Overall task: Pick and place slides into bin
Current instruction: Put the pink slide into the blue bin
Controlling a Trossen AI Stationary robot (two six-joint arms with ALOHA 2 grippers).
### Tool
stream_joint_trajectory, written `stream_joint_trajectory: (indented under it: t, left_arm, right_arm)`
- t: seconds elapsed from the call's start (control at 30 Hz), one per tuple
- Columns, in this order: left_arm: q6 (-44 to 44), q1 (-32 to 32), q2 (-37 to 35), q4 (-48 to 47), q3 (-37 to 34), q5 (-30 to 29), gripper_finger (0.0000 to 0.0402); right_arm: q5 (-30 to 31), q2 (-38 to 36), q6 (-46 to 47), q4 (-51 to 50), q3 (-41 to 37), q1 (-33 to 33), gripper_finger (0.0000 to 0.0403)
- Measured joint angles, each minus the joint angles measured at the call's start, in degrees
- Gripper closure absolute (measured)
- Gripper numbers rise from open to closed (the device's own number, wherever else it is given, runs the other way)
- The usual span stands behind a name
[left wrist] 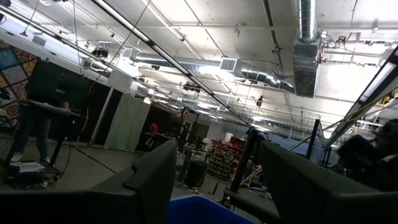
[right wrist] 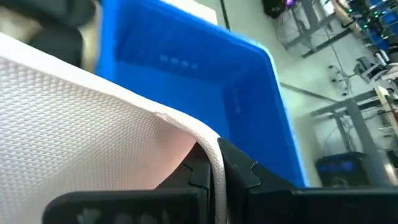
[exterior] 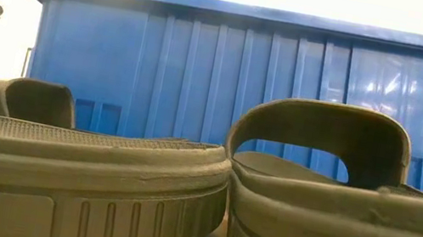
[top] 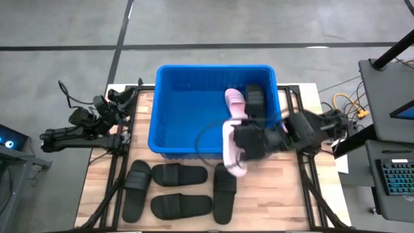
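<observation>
The blue bin [top: 213, 110] stands at the table's far middle, with a pink slide [top: 234, 102] and a black slide [top: 255, 100] lying in it. My right gripper [right wrist: 214, 155] is shut on a pale pink slide [top: 229, 152], raised over the bin's near rim [top: 194, 154]. Several black slides [top: 180, 175] lie flat on the wood near the table's front edge. My left gripper [left wrist: 217, 180] waits folded at the table's left edge, tilted up toward the ceiling, open with nothing between its fingers. My right gripper pinches a thin pale edge [right wrist: 217, 146] of the slide between its two fingers, coming from the table's right and slanting down. The slide is lifted clear of the table and stands on edge, its length running from the near side toward the far side.
The bin fills the far half of the wooden table [top: 278, 194]. Two black slides [exterior: 81, 174] sit right in front of the low camera, with the bin wall [exterior: 202, 74] behind them. Bare wood lies at the near right. A keyboard [top: 396, 175] is off the table at right.
</observation>
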Motion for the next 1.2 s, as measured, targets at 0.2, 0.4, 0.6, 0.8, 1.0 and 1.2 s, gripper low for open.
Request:
stream_joint_trajectory:
  t: [0.2, 0.4, 0.6, 0.8, 1.0, 1.2]
  left_arm:
    - [0.0, -0.01, 0.0, 0.0, -0.01, 0.0, 0.0185]
    - [0.0, 0.0, 0.0, 0.03, -0.01, 0.0, 0.0185]
    - [0.15, 0.0, 0.0, 0.01, -0.01, 0.0, 0.0185]
    - [1.8, 0.0, -0.17, 0.71, -0.01, -0.85, 0.0185]
    - [2.03, 0.0, -0.33, 0.52, -0.01, -4.04, 0.0185]
    - [2.03, 0.0, -0.33, 0.46, -0.01, -6.4, 0.0185]
  right_arm:
    - [-6.24, -0.27, -12.38, -0.01, -0.15, -11.78, 0.0394]
    - [-9.53, 0.71, -26.01, 0.73, -0.94, -22.35, 0.0394]
    - [-14.91, 2.59, -29.65, 1.43, -1.47, -31.63, 0.0394]
    - [-16.05, 4.16, -37.38, 6.16, -5.02, -37.23, 0.0394]
    - [-16.91, 4.17, -46.81, 14.84, -12.97, -42.07, 0.0394]
    - [-20.52, 4.17, -51.42, 21.17, -21.42, -46.96, 0.0394]
